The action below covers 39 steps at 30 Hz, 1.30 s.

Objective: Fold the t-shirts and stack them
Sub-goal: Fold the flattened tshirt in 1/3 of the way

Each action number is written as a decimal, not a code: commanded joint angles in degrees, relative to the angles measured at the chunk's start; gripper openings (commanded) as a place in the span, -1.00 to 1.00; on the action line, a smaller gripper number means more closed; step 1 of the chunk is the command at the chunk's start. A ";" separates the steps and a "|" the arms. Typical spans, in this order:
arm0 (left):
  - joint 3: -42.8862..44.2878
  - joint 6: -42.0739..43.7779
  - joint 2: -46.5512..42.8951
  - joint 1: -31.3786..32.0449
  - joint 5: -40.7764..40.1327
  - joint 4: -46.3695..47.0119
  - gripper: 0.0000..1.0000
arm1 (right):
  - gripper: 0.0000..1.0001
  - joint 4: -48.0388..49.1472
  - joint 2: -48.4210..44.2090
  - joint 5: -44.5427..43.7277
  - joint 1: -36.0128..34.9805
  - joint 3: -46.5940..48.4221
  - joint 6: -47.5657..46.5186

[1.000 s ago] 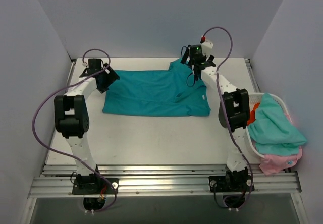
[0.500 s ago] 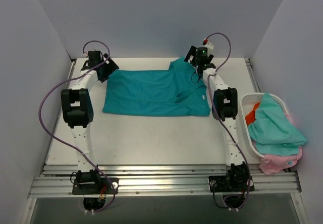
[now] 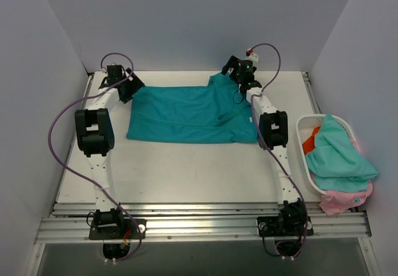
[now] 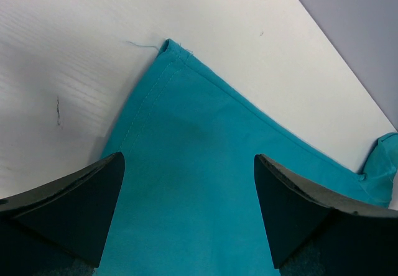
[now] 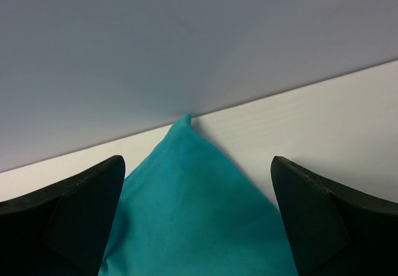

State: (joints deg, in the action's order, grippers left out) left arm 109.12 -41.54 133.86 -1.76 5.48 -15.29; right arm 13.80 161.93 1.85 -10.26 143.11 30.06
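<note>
Smooth deep teal t-shirt (image 3: 186,115) lies flat, stitched hem visible; left gripper (image 4: 188,161) and right gripper (image 5: 198,161) both released, grasping nothing.

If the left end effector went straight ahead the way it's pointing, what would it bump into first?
Probably the deep teal t-shirt: its corner lies right between the fingers of the open left end effector, flat on the white table. How far off it is, I cannot tell.

Bright, even light from above; faint soft shadows; fingers (image 4: 62,207) of left claw (image 4: 188,159) dark, slightly blurred
</note>
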 commanded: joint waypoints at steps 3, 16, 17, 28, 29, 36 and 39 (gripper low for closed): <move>-3.03 -0.30 -5.54 -0.17 1.73 4.12 0.88 | 0.99 3.07 1.28 1.84 -2.04 3.40 0.96; -8.57 -0.30 -8.18 -0.35 3.75 7.99 0.88 | 0.99 -0.35 2.26 -6.64 -3.27 2.97 -2.55; -8.75 -0.21 -8.18 -0.52 3.75 8.08 0.88 | 0.99 -1.14 1.99 -8.42 -3.01 3.05 -3.16; -11.39 -0.47 -10.20 -0.88 3.23 9.75 0.88 | 0.99 -2.99 -0.29 -11.69 -2.40 0.77 -3.79; -11.39 -0.39 -10.37 -0.79 2.97 9.32 0.88 | 0.99 -2.82 -0.56 -11.43 -2.39 -0.28 -3.78; -16.99 -1.53 -15.81 -0.61 0.77 11.42 0.88 | 0.94 6.57 -15.01 -13.26 -4.76 -17.19 -7.64; -20.86 -1.00 -20.29 -0.26 0.06 13.26 0.88 | 0.96 13.69 -24.17 -17.73 -7.05 -27.50 -10.55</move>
State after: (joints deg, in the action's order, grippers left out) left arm 90.65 -42.70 121.12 -2.07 6.98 -6.94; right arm 18.61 150.47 -10.55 -14.04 121.67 23.46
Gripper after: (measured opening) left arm 0.940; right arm 0.977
